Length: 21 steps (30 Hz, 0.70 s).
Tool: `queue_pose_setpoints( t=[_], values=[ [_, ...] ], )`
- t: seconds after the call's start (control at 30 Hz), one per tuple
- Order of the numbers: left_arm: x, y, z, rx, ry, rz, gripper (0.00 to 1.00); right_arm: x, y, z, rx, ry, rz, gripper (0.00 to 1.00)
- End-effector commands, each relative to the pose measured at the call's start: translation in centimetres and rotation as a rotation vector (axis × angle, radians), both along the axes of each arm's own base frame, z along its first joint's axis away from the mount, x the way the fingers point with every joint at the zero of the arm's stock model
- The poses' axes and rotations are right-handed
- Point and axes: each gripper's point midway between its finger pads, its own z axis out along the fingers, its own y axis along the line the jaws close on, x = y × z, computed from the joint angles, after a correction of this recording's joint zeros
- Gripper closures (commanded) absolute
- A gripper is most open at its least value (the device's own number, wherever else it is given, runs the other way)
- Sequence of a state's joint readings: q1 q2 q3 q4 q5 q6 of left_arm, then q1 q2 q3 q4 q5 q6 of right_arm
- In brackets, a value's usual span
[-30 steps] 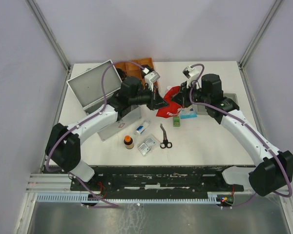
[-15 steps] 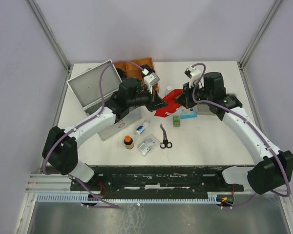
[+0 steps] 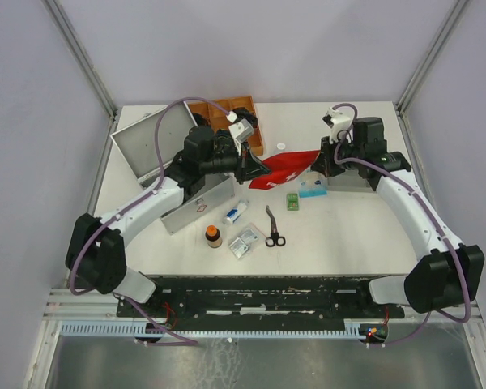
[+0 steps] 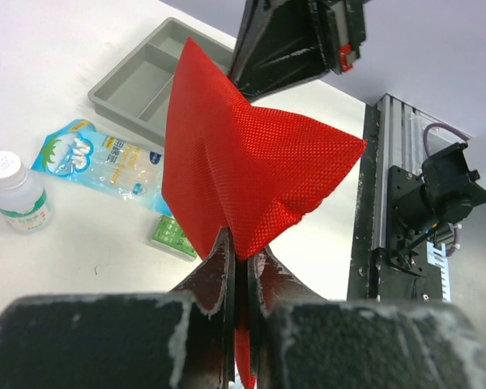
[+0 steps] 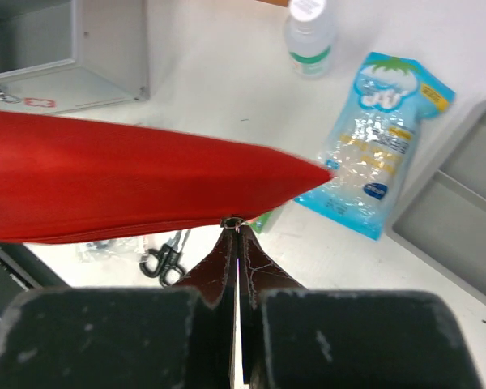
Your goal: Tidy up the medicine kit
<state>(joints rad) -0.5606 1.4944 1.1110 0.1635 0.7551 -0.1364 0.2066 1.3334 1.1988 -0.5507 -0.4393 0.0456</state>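
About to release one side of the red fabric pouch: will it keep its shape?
Probably not: the red fabric pouch folds and creases between the left gripper and right gripper, so it looks floppy. Its woven mesh likely grips well. Held by edge pinches alone, it seems light.

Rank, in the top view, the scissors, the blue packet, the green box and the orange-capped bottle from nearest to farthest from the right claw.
From the right claw:
1. blue packet, just on its near side.
2. green box, near side, slightly left.
3. scissors, closer to the arm bases.
4. orange-capped bottle, farthest left.
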Motion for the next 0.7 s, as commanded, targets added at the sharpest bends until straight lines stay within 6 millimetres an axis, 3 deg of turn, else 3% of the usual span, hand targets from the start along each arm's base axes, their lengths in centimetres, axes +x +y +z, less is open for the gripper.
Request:
queue_pose_setpoints(
  t=[0.0, 0.3, 0.5, 0.57, 0.6, 0.67],
  values=[
    [-1.6, 1.2, 3.5, -0.057, -0.132, -0.08, 0.97, 2.7, -3.6, 2.2, -0.095, -0.122, -0.085, 1.0],
    [-1.8, 1.7, 3.4, -0.05, -0.127, -0.094, 0.97, 2.4, -4.1, 1.1, -0.107, -0.099, -0.025, 0.99],
    [-1.1, 2.3, 2.9, 0.016, -0.116, -0.057, 0.97, -0.5, -1.8, 2.0, -0.037, -0.094, 0.163, 0.66],
    [-1.0, 2.7, 2.7, 0.05, -0.125, -0.04, 0.97, -1.9, -1.2, 2.3, -0.022, -0.075, 0.229, 0.4],
    [-0.8, 3.1, 2.5, 0.068, -0.129, -0.025, 0.97, -2.6, -0.9, 2.5, -0.014, -0.069, 0.265, 0.33],
    [-0.5, 4.0, 2.5, 0.105, -0.156, 0.015, 0.97, -3.7, -0.7, 2.9, -0.009, -0.062, 0.302, 0.26]
  ],
)
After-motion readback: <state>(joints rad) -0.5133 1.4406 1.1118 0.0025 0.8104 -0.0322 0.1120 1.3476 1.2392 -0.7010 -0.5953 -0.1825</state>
